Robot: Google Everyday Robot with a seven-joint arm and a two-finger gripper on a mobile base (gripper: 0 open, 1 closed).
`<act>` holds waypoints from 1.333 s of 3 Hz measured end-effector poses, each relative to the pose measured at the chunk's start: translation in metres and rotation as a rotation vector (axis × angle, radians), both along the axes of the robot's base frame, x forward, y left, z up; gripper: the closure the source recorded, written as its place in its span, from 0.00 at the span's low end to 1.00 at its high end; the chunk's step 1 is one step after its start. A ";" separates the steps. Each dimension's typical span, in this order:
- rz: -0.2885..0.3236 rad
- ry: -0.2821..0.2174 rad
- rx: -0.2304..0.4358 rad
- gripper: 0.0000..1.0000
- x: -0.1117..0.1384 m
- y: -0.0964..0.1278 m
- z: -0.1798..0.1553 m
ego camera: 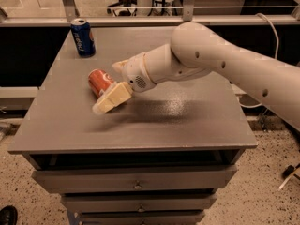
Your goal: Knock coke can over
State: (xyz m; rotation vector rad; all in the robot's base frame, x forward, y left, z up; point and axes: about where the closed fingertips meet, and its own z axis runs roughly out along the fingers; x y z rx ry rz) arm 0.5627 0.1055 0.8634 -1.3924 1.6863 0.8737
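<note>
The coke can [98, 80] is red-orange and lies tipped on its side on the grey table top [187, 121], left of centre. My gripper [106, 87] is right at the can, reaching in from the right on the white arm [220, 64]. It is open. One cream finger [111, 99] lies in front of the can, and the other finger [119, 64] is behind it. The can's right end is hidden by the gripper.
A blue Pepsi can [83, 37] stands upright at the table's back left corner. The table is a drawer cabinet with drawers [136, 184] below. A rail and glass partition [140, 6] run behind it. A cable [274, 32] hangs at the right.
</note>
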 end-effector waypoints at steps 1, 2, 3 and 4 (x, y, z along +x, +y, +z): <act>-0.019 -0.008 -0.004 0.00 0.005 -0.012 0.002; -0.062 -0.050 0.002 0.00 0.015 -0.048 0.024; -0.108 -0.093 0.022 0.00 0.017 -0.099 0.062; -0.106 -0.099 0.025 0.00 0.017 -0.103 0.069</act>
